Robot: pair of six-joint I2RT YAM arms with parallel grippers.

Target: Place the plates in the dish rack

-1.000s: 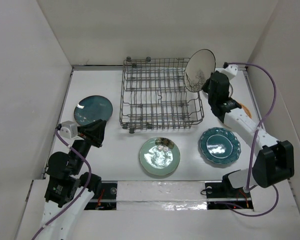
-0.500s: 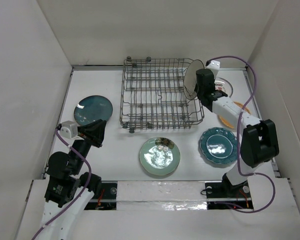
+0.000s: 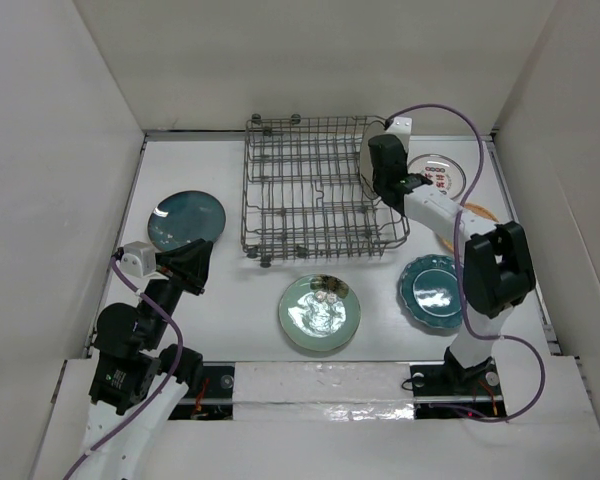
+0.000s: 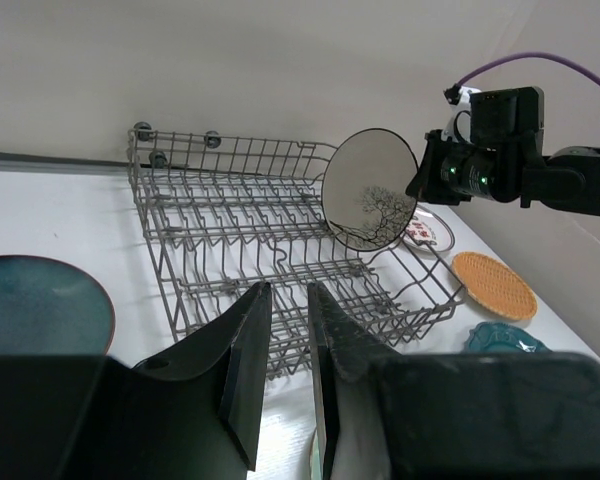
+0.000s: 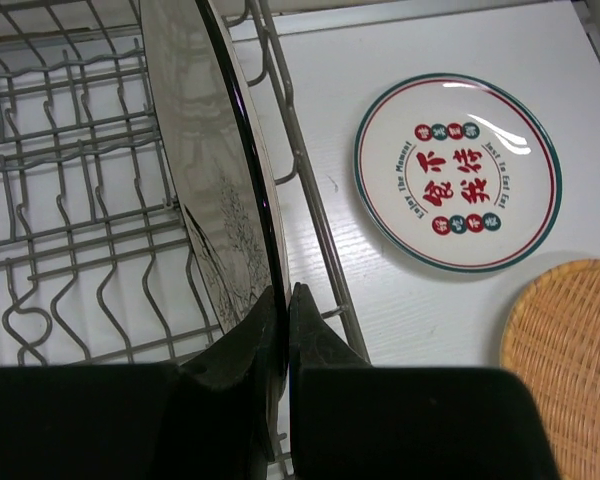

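Note:
My right gripper (image 3: 382, 165) is shut on the rim of the cream patterned plate (image 5: 205, 170) and holds it on edge inside the right end of the grey wire dish rack (image 3: 250, 200). The left wrist view shows that plate (image 4: 368, 203) upright among the tines. The dark teal plate (image 3: 187, 220), pale green flowered plate (image 3: 319, 312), teal scalloped plate (image 3: 438, 292), orange woven-look plate (image 5: 570, 350) and white red-marked plate (image 5: 457, 172) lie flat on the table. My left gripper (image 4: 289, 290) is empty, its jaws a narrow gap apart, near the front left.
White walls close in the table on the left, back and right. The right arm reaches over the orange plate (image 3: 483, 213) and beside the white plate (image 3: 438, 175). The rack (image 4: 240, 220) holds nothing else.
My right gripper has carried the cream plate down and slightly left into the rack's right end, and turned it more edge-on. The left arm has not moved.

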